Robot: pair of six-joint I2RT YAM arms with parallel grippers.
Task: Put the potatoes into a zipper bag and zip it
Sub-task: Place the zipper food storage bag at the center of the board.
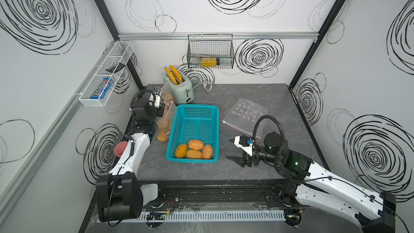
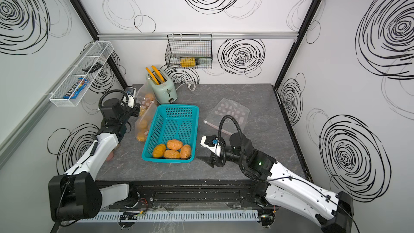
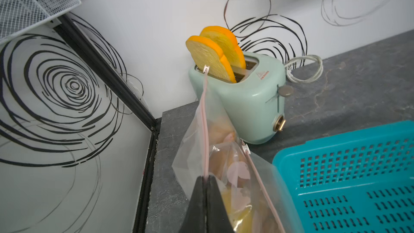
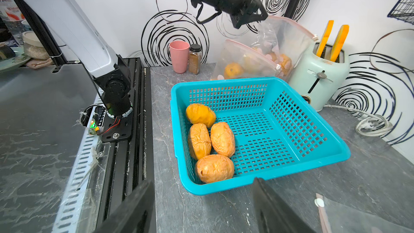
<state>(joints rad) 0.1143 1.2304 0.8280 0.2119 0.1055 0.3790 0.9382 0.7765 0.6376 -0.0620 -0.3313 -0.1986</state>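
Teal basket (image 1: 197,106): 4 potatoes (image 1: 194,154) hug near rim, right gripper (image 1: 228,149) beside.

Four potatoes (image 4: 221,138) in teal basket (image 4: 226,95)

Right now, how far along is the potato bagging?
Done: several potatoes already sit inside the zipper bag beside the basket. In hand: the left end effector is shut on the bag's zipper edge, holding its mouth up; the right end effector is open and empty. Left: four potatoes remain in the basket, and the empty bag is still to be filled.
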